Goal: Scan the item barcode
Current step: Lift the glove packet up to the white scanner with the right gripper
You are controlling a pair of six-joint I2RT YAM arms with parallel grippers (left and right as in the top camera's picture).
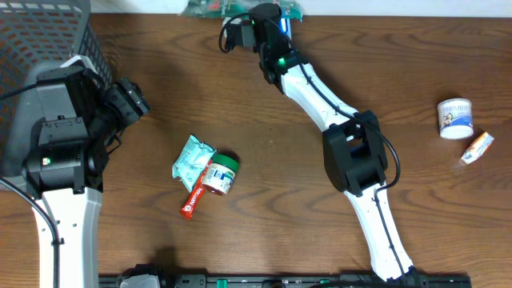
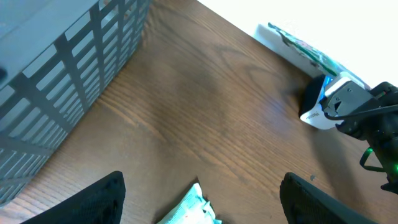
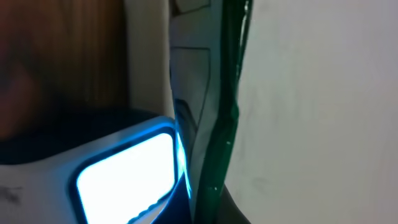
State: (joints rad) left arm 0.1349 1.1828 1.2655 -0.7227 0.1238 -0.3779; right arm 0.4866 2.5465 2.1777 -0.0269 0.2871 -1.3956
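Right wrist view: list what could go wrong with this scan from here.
1. The green packet sits edge-on beside the scanner and its lit window, so the barcode may never face the light and the scan could fail.
2. The right gripper is pinching the packet at the far edge of the table; a slip there could send it off the table.

Between the spread fingers [image 2: 93,200], a teal packet [image 2: 189,210] is seen on the table [image 2: 205,112], a basket [image 2: 56,81] left, a scanner [image 2: 328,102] right.
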